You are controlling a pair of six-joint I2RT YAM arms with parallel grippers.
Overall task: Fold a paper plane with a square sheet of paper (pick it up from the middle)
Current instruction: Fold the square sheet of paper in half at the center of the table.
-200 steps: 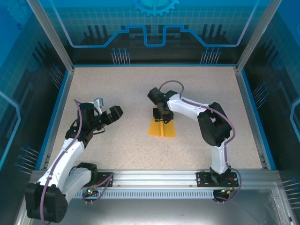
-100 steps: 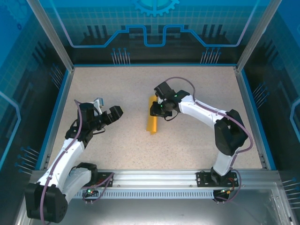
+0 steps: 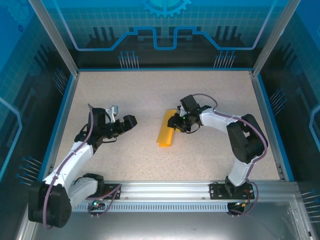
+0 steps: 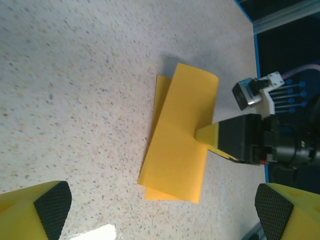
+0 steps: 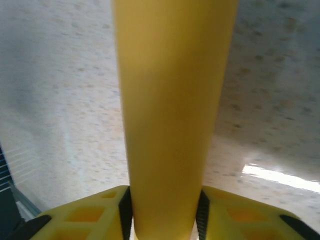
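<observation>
The square sheet of paper [image 3: 166, 129] lies folded into a narrow orange-yellow band on the speckled table, near the middle. In the left wrist view its upper flap [image 4: 182, 135] sits skewed over a lower layer. My right gripper [image 3: 176, 122] is at the band's right edge, one yellow finger above the flap and one below [image 4: 210, 142]. In the right wrist view the paper [image 5: 170, 125] fills the gap between the black pads [image 5: 125, 212], and the gripper [image 5: 162, 212] is partly open around it. My left gripper [image 3: 122, 117] stands wide open to the left of the paper, empty, its two pads far apart [image 4: 50, 202].
The speckled table [image 3: 125, 90] is framed by a blue rim [image 3: 65, 115] and transparent walls. The aluminium rail [image 3: 165, 189] with both arm bases runs along the near edge. Bare tabletop stretches behind and in front of the paper.
The right gripper has turned, and the paper now lies as a folded, tilted band. The left arm has swung its open gripper closer to the paper.
</observation>
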